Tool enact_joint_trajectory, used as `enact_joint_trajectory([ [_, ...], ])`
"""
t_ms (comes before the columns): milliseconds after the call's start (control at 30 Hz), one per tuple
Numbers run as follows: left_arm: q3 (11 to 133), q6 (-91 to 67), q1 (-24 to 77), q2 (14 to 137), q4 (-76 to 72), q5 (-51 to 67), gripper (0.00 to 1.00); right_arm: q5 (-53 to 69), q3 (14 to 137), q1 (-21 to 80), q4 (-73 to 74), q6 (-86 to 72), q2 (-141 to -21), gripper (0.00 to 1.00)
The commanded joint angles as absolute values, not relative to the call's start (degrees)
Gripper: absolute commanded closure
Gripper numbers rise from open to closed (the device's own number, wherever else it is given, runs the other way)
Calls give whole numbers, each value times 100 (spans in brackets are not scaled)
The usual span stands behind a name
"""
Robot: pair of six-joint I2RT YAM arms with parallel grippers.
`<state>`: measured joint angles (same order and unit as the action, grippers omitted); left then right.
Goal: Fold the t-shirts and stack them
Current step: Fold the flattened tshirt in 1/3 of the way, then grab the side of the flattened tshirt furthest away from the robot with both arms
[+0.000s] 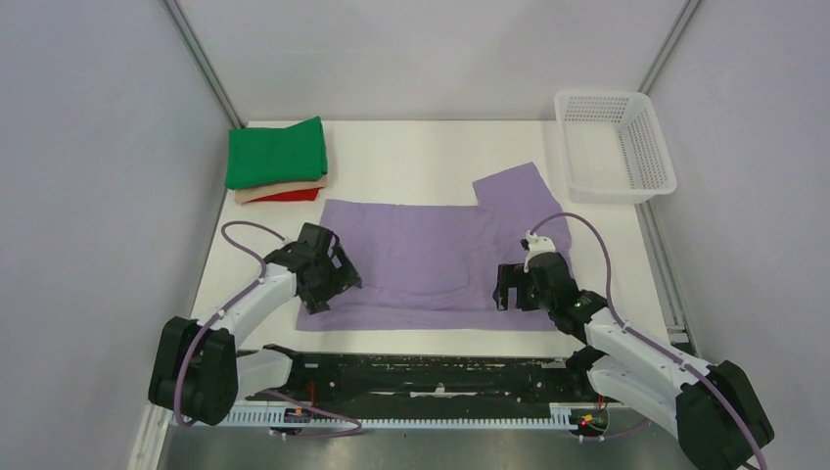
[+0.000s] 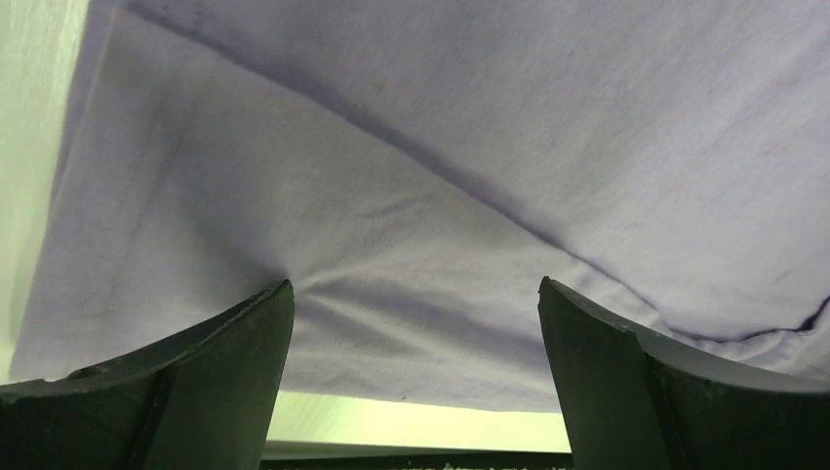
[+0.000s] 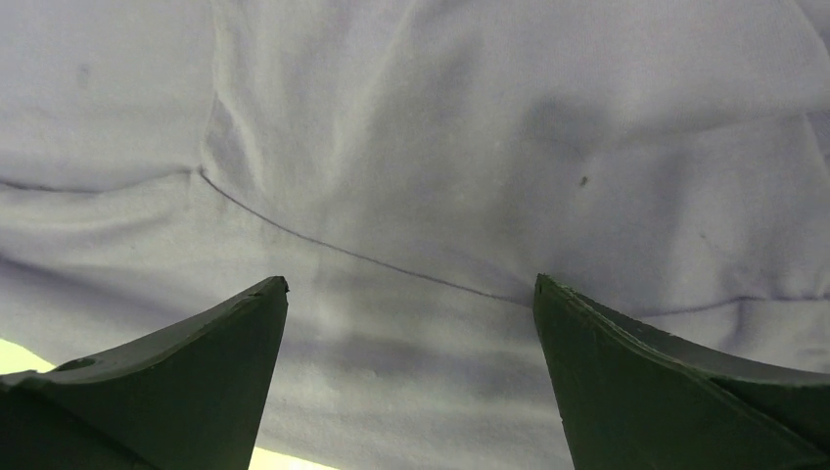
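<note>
Lavender shirt (image 1: pixel 421 259) flat under both pincers: left pincer (image 1: pixel 328 289), right pincer (image 1: pixel 511 294) released, jaws wide. Cloth light, limp, slides easily — pinch near-edge corners, both layers.

The lavender-purple cloth t-shirt (image 1: pixel 421 259) is soft, matt knit, faintly creased; the folded green cloth tee (image 1: pixel 276 154) is matt too. The white mesh basket (image 1: pixel 614 147) is smooth plastic, the white worktop (image 1: pixel 411 157) smooth and matt. The left gripper (image 2: pixel 413 284) and right gripper (image 3: pixel 409 279) have dark, matt jaws.

beige shirt (image 1: pixel 245 193) mostly hidden under green shirt (image 1: pixel 277 154), red shirt (image 1: pixel 290 196) likewise
</note>
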<state>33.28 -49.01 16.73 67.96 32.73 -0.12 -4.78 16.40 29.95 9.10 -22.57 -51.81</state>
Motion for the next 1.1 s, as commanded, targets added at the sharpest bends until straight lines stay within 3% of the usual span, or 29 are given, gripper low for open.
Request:
enact_joint_trajectory([
  [0, 3989, -4871, 1790, 6665, 4106, -177, 0, -655, 2365, 3014, 1603, -1840, -5183, 1],
  [233, 5424, -4550, 1634, 7368, 4041, -1440, 0, -654, 2696, 3008, 276, -1861, -5221, 1],
  [533, 7615, -3944, 926, 10056, 3240, -2012, 0, -831, 2944, 3006, -145, -1536, -5694, 1],
  [800, 8747, -3661, 896, 11622, 2860, -2363, 20, -1153, 2883, 2996, -147, -1465, -5766, 1],
  [1067, 8653, -3595, 896, 11970, 2356, -2584, 23, -1102, 2886, 2997, -200, -1378, -5866, 1],
])
